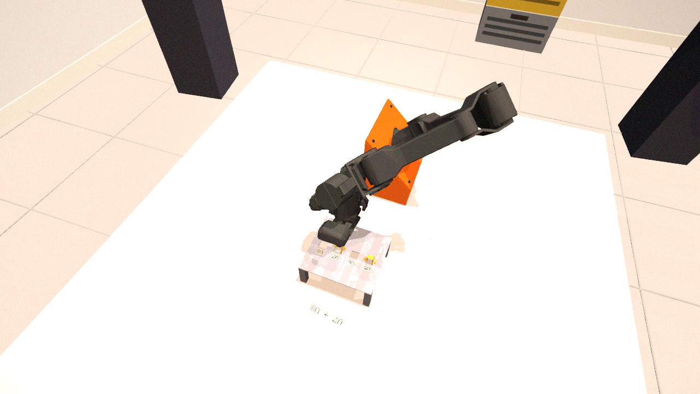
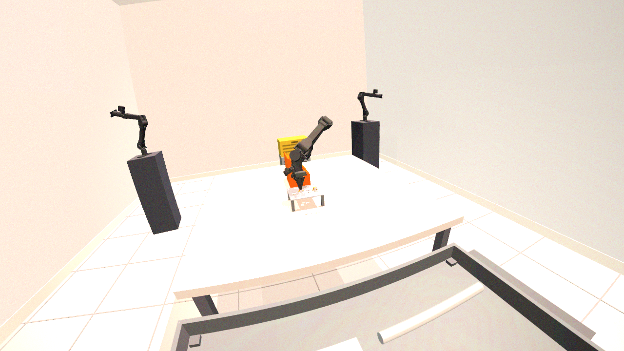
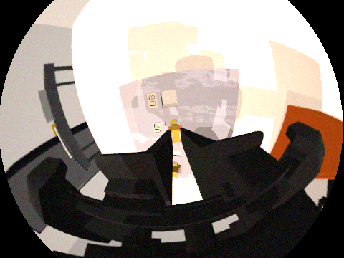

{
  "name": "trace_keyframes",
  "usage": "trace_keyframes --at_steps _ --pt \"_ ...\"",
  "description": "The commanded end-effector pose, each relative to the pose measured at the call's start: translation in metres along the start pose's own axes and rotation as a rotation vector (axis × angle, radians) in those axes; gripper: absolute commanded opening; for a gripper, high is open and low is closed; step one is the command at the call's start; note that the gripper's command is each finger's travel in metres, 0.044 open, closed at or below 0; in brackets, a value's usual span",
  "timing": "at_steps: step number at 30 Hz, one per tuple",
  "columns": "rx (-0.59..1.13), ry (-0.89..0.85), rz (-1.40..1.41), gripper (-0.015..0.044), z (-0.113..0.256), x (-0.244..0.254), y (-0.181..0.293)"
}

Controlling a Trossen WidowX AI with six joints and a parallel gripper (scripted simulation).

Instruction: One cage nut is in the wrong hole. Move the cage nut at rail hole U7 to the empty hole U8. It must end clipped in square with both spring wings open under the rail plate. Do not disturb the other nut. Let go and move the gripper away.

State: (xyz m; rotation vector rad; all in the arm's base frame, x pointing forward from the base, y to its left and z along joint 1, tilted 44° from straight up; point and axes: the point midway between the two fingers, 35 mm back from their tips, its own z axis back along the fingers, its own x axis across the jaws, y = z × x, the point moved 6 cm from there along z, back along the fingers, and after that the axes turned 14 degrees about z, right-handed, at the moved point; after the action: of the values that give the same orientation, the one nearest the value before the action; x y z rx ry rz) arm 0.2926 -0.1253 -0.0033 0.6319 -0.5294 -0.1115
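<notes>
Yellow nut (image 1: 339,249) (image 2: 300,190) (image 3: 175,133), tapered black jaws (image 2: 300,189), mottled plate (image 1: 337,274) (image 2: 305,195) (image 3: 211,93)

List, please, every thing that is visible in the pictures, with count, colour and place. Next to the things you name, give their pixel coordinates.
cage nut at U7 (image 1: 339,249) (image 3: 175,133): 1, yellow, between the fingertips
other nut (image 1: 370,258) (image 3: 175,170): 1, yellow, at U5
rail plate (image 1: 337,274) (image 3: 226,93): 1, greyish pink, on the table
table (image 1: 220,294) (image 2: 322,240): 1, white, under the rail plate
tray (image 2: 314,301): 1, grey, in front of the table
rod (image 2: 432,312): 1, whitish, in the tray
pedestals (image 1: 196,48) (image 2: 152,192): 2, dark, beside the table
small arms (image 2: 142,130): 2, black, one per pedestal
cabinet (image 1: 518,29) (image 2: 285,146): 1, yellow and grey, behind the table
base (image 1: 384,120) (image 2: 299,179): 1, orange, on the table
arm (image 1: 430,142) (image 2: 312,137): 1, black, above the base
hand (image 2: 300,189) (image 3: 175,131): 1, black, closed on the U7 nut
</notes>
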Motion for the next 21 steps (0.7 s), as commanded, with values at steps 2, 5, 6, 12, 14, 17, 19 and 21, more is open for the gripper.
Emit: trace_keyframes --at_steps 2,5,6,12,14,17,19,21 --pt "0.003 -0.005 -0.008 0.0028 -0.0004 -0.0024 0.0007" --pt "0.001 -0.009 -0.008 0.0028 -0.0004 -0.0029 0.0007" --pt "0.001 -0.011 -0.008 0.0028 -0.0004 -0.0031 0.0008" --pt "-0.001 -0.017 -0.008 0.0028 -0.0004 -0.0037 0.0008" --pt "-0.001 -0.02 -0.008 0.0028 -0.0004 -0.0041 0.0009" --pt "-0.002 -0.022 -0.008 0.0028 -0.0004 -0.0043 0.0009" --pt "-0.003 -0.025 -0.008 0.0028 -0.0004 -0.0046 0.001" --pt "-0.003 -0.028 -0.008 0.0028 -0.0004 -0.0049 0.0011"
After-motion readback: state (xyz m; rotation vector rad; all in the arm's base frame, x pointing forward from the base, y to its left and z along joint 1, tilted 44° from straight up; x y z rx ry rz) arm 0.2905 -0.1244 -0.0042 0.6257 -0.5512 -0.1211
